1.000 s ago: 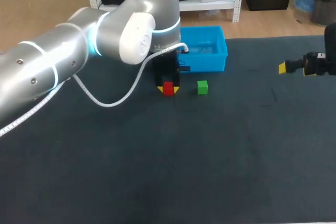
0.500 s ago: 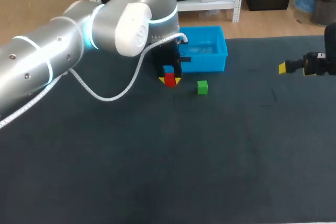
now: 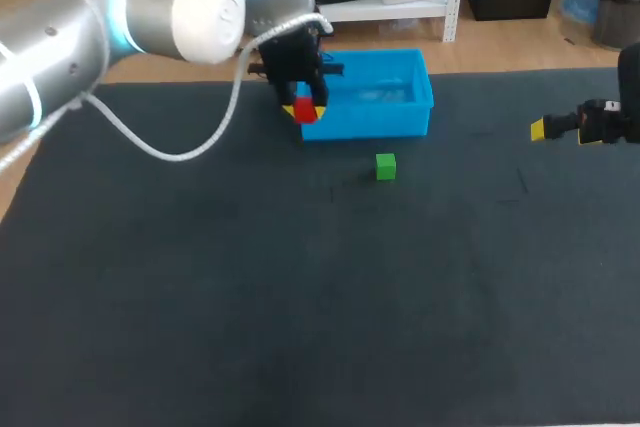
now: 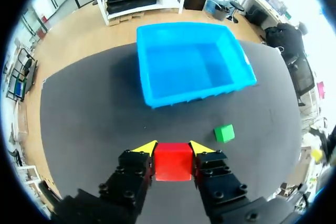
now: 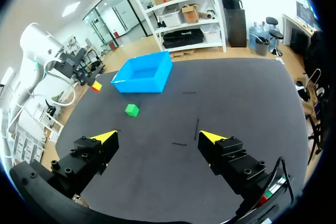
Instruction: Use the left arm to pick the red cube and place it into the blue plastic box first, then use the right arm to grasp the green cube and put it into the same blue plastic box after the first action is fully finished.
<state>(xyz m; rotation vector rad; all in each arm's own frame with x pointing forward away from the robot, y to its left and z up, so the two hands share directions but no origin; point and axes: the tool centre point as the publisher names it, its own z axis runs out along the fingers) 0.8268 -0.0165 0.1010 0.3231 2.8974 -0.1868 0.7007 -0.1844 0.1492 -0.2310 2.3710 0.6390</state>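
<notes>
Hanging raised just short of the blue plastic box (image 3: 385,123), the red cube (image 4: 172,161) is clamped in the left gripper (image 4: 172,148), not yet released; green cube (image 3: 385,166) untouched nr box, right gripper (image 5: 157,137) fingers apart, well off

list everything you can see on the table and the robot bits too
box: one, blue, at the far middle of the table, nothing inside
red cube: one, red, held off the table between the left pincer's fingers, near the box's corner, not in it
green cube: one, green, on the table in front of the box, apart from it
table: one, dark top
thin marks: a few, black, on the table top
left arm: one, silver, comes in from the left and reaches to the box
left pincer: one, black with yellow tips, shut on the red cube
right pincer: one, black with yellow tips, open, empty, at the right side of the table
</notes>
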